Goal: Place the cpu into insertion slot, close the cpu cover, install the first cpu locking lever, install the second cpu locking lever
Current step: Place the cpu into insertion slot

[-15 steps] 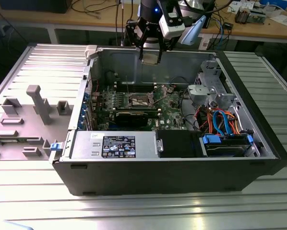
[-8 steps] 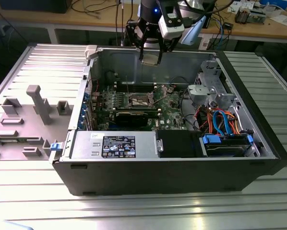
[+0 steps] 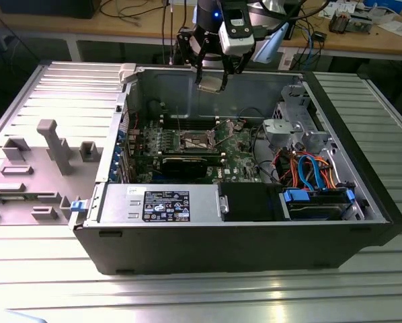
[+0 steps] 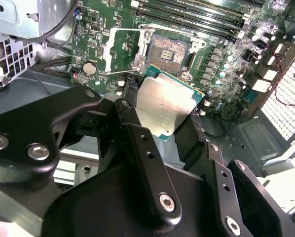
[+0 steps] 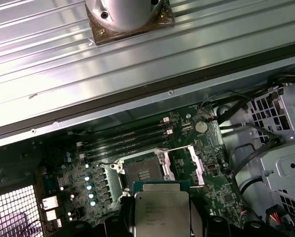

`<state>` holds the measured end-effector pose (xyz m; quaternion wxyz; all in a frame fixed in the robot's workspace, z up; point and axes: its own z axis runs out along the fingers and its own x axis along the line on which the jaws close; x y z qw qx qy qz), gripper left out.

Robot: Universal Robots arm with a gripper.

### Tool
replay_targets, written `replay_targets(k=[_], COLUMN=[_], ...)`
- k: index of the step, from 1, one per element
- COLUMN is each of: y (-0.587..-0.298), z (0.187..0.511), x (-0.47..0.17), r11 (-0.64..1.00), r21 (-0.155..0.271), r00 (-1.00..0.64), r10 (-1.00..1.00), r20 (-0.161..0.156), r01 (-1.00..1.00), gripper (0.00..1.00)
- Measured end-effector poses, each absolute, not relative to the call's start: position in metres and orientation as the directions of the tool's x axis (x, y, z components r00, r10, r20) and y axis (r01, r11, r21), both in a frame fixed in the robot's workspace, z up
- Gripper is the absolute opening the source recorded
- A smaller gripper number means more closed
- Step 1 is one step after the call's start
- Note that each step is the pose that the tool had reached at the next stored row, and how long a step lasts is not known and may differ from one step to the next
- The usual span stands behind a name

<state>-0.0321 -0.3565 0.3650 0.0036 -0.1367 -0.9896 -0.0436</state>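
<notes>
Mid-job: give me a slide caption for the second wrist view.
Gripper, jaws shut on the chip, holds it tilted over the motherboard; the socket sits empty.

Hung pointing straight down, with the gripper clamped on the cpu between black fingers.

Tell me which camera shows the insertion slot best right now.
The second wrist view: the insertion slot sits uncovered, its contact field in plain sight. In the first wrist view the cpu crowds the slot's edge. In the exterior view the slot is a small patch deep inside the computer case.
</notes>
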Motion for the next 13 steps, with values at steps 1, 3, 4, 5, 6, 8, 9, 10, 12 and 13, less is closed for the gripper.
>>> replay_targets(k=[1, 3, 4, 5, 6, 8, 9, 10, 12, 13], y=[-0.3566, -0.3566, -0.3566, -0.3566, -0.3566, -0.3566, -0.3566, -0.3566, -0.3566, -0.3566], z=[0.3650, 0.3650, 0.3650, 0.3650, 0.3650, 0.3650, 0.3650, 0.3649, 0.3648, 0.3647], x=[-0.0321, -0.0321, -0.0321, -0.0321, -0.0321, -0.0321, -0.0321, -0.0321, -0.0321, -0.0321], r11=[0.959, 0.959, 0.959, 0.959, 0.959, 0.958, 0.957, 0.955, 0.948, 0.944], r21=[0.085, 0.085, 0.085, 0.085, 0.085, 0.085, 0.085, 0.085, 0.085, 0.085], r00=[-0.963, -0.963, -0.963, -0.963, -0.963, -0.962, -0.961, -0.959, -0.952, -0.948], r10=[0.270, 0.270, 0.270, 0.270, 0.270, 0.273, 0.276, 0.284, 0.306, 0.319], r20=[0.019, 0.019, 0.019, 0.019, 0.019, 0.019, 0.019, 0.019, 0.019, 0.019], r01=[0.271, 0.271, 0.271, 0.271, 0.271, 0.274, 0.277, 0.285, 0.307, 0.319], gripper=[0.54, 0.54, 0.54, 0.54, 0.54, 0.54, 0.54, 0.54, 0.54, 0.54])
